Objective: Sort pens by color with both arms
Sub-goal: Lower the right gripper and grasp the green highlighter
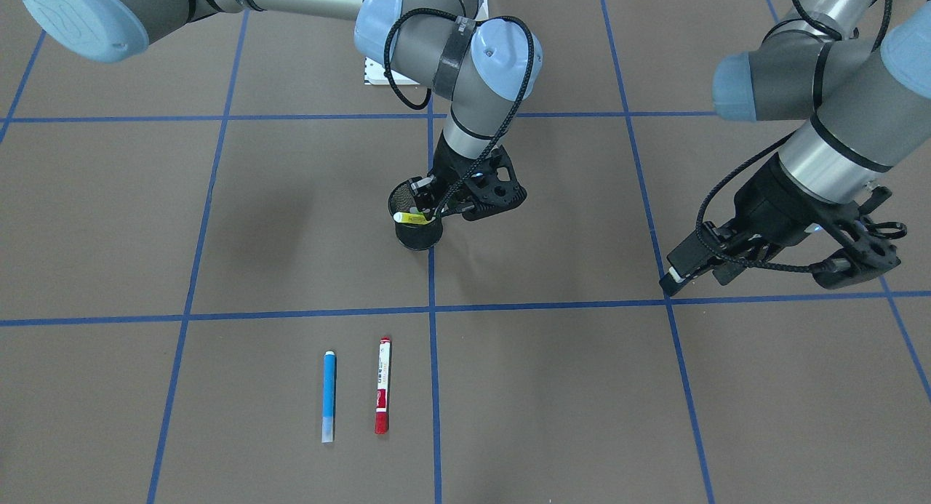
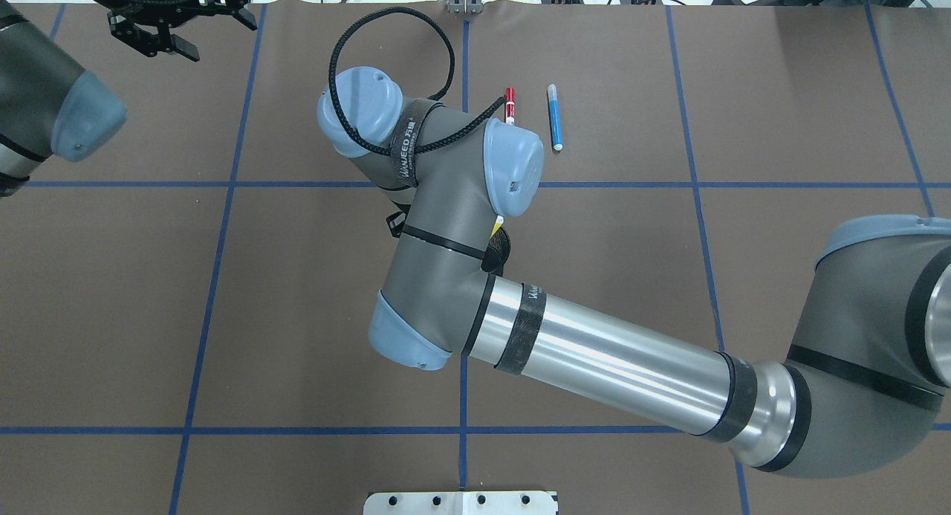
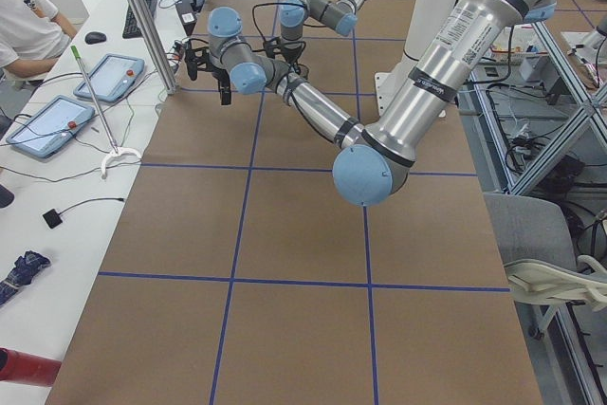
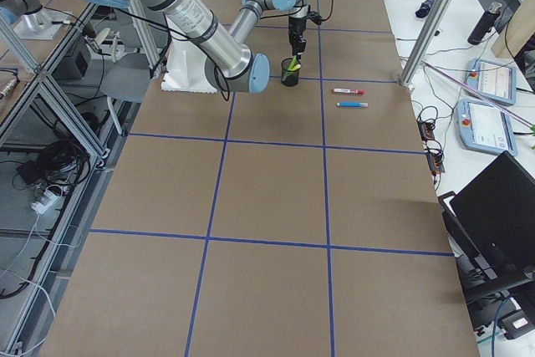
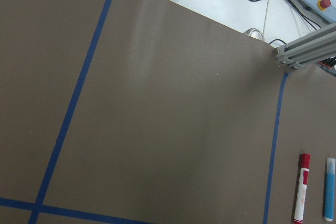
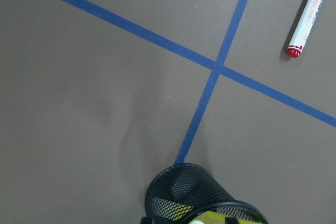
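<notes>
Sort part-done, by judgement: slim blue marker pen [image 1: 329,395] and red-and-white labelled pen [image 1: 382,385] lie parallel, well clear of black wire-mesh cup [image 1: 418,236]. Slim yellow pen [image 1: 413,217] at cup rim, black right gripper [image 1: 425,206] closed about it, not yet laid out. Black left gripper [image 1: 680,275] far from cup, jaw state cannot be told. Brown table covering [image 1: 218,235], blue tape grid [image 1: 291,316]; white side desk [image 3: 57,168] with tablets [image 3: 109,78]

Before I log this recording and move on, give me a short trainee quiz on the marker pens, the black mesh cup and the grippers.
1. Which pen lies beside the slim blue marker pen on the brown table? A yellow; B red-and-white labelled pen; C green.
2. Which gripper is at the black wire-mesh cup?
3. True or false: that cup lies tipped over.
Key: 1 B; 2 the right gripper; 3 false, it stands upright.
</notes>
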### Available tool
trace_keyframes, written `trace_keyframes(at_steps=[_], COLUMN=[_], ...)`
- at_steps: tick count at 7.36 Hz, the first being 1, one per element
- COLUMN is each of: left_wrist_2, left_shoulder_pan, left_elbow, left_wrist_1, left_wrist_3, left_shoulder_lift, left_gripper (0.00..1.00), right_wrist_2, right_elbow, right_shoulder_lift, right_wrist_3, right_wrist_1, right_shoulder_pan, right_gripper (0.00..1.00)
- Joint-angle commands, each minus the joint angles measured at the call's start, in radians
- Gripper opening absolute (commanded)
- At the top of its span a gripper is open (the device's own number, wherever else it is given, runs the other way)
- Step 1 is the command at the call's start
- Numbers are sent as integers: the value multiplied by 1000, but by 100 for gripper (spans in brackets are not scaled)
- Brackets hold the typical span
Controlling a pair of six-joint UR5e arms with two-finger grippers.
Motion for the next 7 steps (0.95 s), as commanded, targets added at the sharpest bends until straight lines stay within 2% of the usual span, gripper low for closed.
trace_keyframes(at_steps=[1, 2, 3, 4, 5, 6, 7], left_wrist_2=[2, 2, 2, 0, 0, 0, 0], left_shoulder_pan=[0, 0, 0, 0, 0, 0, 0], left_elbow=[-7, -9, -9, -9, -9, -9, -9], left_wrist_1=[1, 3, 3, 3, 3, 3, 1], left_wrist_3=[-1, -2, -4, -4, -4, -5, -5], left_shoulder_lift=[0, 0, 0, 2, 5, 5, 6], left_gripper=[99, 99, 99, 99, 99, 99, 99], right_wrist_2=[-1, -1, 1, 1, 1, -4, -19], right_elbow=[0, 1, 11, 23, 93, 224, 317], right_shoulder_lift=[0, 0, -9, -8, -5, -9, -17], right_wrist_3=[-1, -1, -1, -1, -1, 1, 10], right_wrist_1=[0, 1, 0, -2, -37, -107, -115], right_shoulder_pan=[0, 0, 0, 3, 23, 52, 87], right_gripper=[31, 8, 0, 0, 0, 0, 0])
